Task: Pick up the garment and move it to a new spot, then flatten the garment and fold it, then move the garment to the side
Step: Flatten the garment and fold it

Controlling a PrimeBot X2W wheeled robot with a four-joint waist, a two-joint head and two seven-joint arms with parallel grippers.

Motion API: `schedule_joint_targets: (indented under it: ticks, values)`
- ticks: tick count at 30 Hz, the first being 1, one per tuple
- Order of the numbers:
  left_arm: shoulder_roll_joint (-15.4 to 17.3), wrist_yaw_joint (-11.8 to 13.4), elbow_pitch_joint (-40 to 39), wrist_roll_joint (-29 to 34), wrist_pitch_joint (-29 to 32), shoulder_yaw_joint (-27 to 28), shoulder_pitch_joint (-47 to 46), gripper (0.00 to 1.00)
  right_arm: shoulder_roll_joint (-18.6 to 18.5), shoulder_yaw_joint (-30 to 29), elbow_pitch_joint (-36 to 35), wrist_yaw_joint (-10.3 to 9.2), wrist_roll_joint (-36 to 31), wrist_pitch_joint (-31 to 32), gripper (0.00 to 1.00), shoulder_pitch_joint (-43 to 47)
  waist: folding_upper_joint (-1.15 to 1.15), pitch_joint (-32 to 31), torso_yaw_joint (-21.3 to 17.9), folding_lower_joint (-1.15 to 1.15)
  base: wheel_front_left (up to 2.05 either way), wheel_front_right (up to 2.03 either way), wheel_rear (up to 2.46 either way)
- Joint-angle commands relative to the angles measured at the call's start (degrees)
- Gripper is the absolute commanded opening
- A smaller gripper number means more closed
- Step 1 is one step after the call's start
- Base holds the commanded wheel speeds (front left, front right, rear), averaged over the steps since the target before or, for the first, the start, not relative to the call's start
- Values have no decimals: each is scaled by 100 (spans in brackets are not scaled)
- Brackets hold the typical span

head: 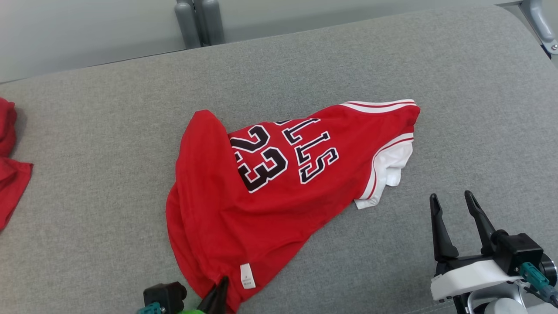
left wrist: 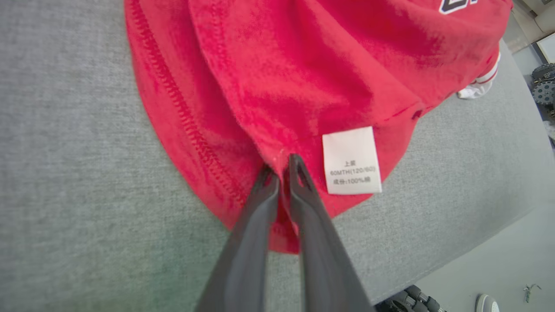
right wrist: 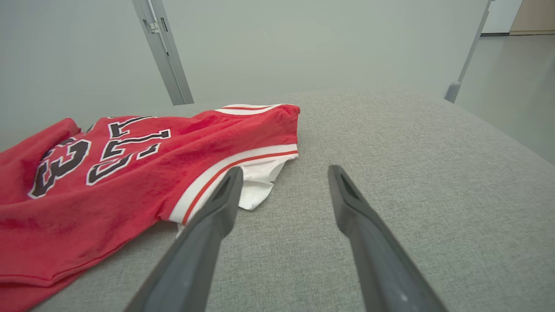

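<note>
The garment (head: 279,183) is a red jersey with black-and-white number 23, lettering and white trim, lying crumpled on the grey padded surface. My left gripper (head: 218,290) sits at the jersey's near hem, close to a white care label (head: 247,275). In the left wrist view, the left gripper (left wrist: 282,167) is shut, pinching a fold of the red hem (left wrist: 277,156) beside the label (left wrist: 351,161). My right gripper (head: 453,201) stands open over bare surface, just right of the jersey's white-trimmed edge (right wrist: 243,173); in the right wrist view, the right gripper (right wrist: 282,173) holds nothing.
Another red cloth (head: 11,174) lies at the far left edge of the surface. Grey posts (head: 200,22) stand behind the far edge. The grey surface (head: 479,109) stretches wide to the right of the jersey. Its near edge (left wrist: 455,268) drops to the floor close by.
</note>
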Motion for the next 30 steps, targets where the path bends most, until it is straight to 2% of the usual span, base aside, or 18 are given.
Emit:
schedule_joint_targets:
  ticks: [1,7,12,16,20,23,25,30]
  values:
    - [-54,-59,63,-137,-20,86,-123,0,-11,17,13,-2,23,-17,100,-49,0,18,-27,0,0,0,0]
    - [60,-442,117,-338,-106,465,-399,0,-10,-34,19,-2,85,-17,100,-64,0,27,-195,0,0,0,0]
    - [550,-735,-316,-455,47,934,-915,0,-15,-39,103,-2,144,-17,100,-4,0,-40,-396,0,0,0,0]
    - [1101,-873,-624,-332,502,1166,-1641,0,-10,-11,168,-2,195,-17,100,-1,0,-107,-605,0,0,0,0]
    - [1442,-1031,-673,-233,1034,1342,-2598,0,-12,-4,205,-1,284,-17,100,-63,0,-124,-863,0,0,0,0]
    - [1571,-1150,-469,-48,1441,1334,-3315,0,-9,15,238,-2,380,-17,100,-103,0,-86,-1072,0,0,0,0]
    - [1526,-1277,-262,23,1609,1326,-3788,0,-11,9,271,-2,466,-17,100,-111,0,-43,-1194,0,0,0,0]
    - [1267,-1849,338,386,1505,1227,-4684,0,-9,-19,357,-2,604,-17,100,30,0,35,-1311,0,0,0,0]
